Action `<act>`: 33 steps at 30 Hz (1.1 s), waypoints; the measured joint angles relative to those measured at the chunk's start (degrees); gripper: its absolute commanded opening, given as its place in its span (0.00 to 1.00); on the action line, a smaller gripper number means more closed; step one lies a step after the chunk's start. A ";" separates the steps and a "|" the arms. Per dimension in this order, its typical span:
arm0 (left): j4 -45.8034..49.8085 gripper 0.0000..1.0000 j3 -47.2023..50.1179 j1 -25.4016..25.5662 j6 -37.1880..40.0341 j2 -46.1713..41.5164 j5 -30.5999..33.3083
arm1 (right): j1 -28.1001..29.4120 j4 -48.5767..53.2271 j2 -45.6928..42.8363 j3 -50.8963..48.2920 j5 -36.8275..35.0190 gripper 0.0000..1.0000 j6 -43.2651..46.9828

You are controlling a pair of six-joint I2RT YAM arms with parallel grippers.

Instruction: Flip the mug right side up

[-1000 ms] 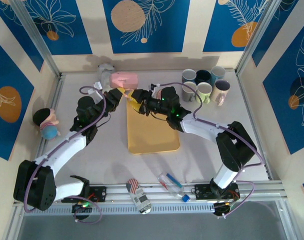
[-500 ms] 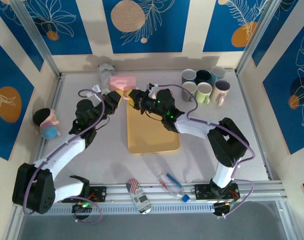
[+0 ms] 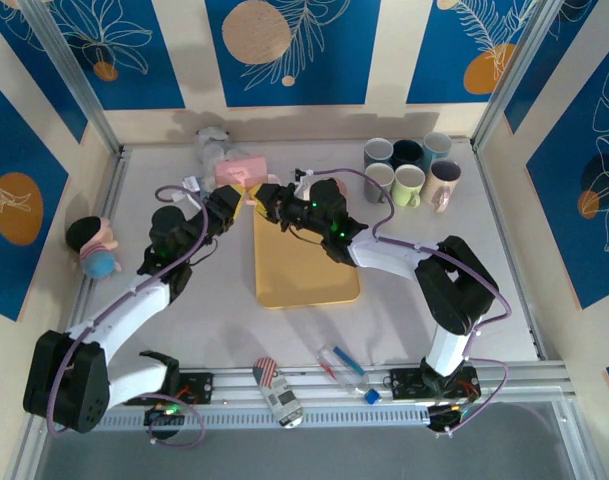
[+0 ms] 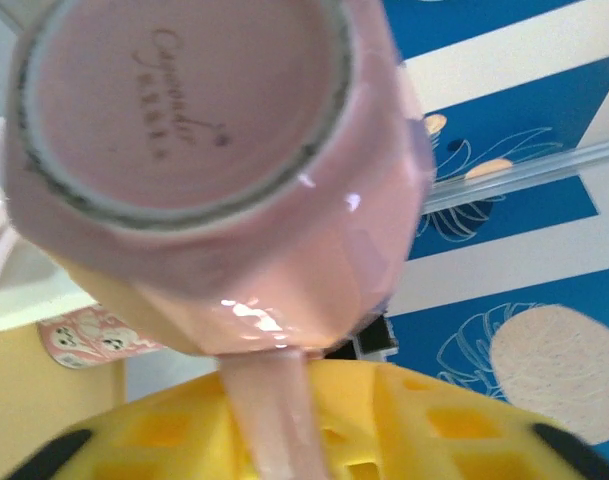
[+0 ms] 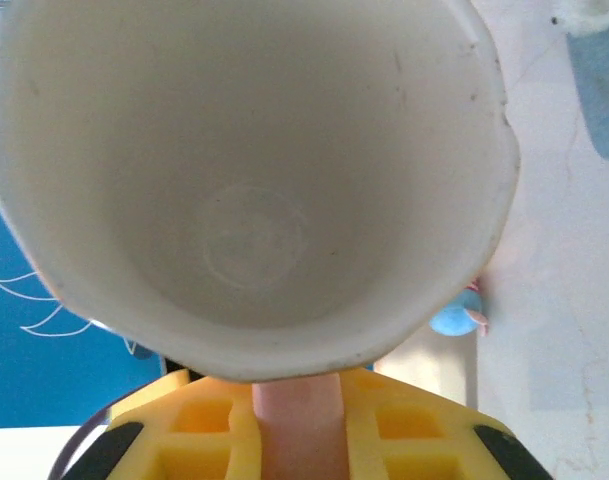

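Observation:
The pink mug [image 3: 244, 168] hangs in the air at the far end of the yellow board [image 3: 304, 270], between my two grippers. In the left wrist view its base [image 4: 184, 120] faces the camera and its handle [image 4: 269, 410] runs down between the yellow fingers of my left gripper [image 4: 269, 425]; how tightly they press on it is unclear. In the right wrist view I look into the white inside of the mug [image 5: 244, 180], and my right gripper [image 5: 299, 425] is shut on the pink handle [image 5: 299, 440]. From above, the left gripper [image 3: 236, 196] and right gripper [image 3: 269, 197] meet under the mug.
Several upright mugs [image 3: 409, 170] stand at the back right. A doll [image 3: 94, 250] lies at the left wall and a white plush [image 3: 212, 142] sits behind the mug. Two small objects [image 3: 276, 390] [image 3: 342, 365] lie near the front rail.
My right gripper has moved left up to the mug and shut on its handle. The mug has shifted slightly toward the near side. The left arm has barely moved.

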State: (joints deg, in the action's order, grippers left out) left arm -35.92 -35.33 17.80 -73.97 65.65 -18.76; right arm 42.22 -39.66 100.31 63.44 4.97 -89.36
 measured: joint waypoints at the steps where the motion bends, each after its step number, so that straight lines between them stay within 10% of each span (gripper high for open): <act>1: 0.48 0.54 0.00 -0.07 0.50 -0.33 -0.44 | 0.00 0.55 -0.02 0.07 0.15 0.00 0.72; 19: 11.56 0.70 0.02 -7.91 11.43 -9.66 -13.92 | -5.09 24.04 -17.16 -2.45 -2.91 0.00 22.93; 33: 37.90 0.71 -6.84 -8.07 46.88 -9.55 -19.96 | -19.06 60.54 -46.47 -13.27 -16.22 0.00 55.01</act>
State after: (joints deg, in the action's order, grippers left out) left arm 1.98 -42.17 9.74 -27.09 56.10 -38.72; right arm 23.16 20.88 53.84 50.17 -11.25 -34.35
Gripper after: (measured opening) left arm 0.711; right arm 0.170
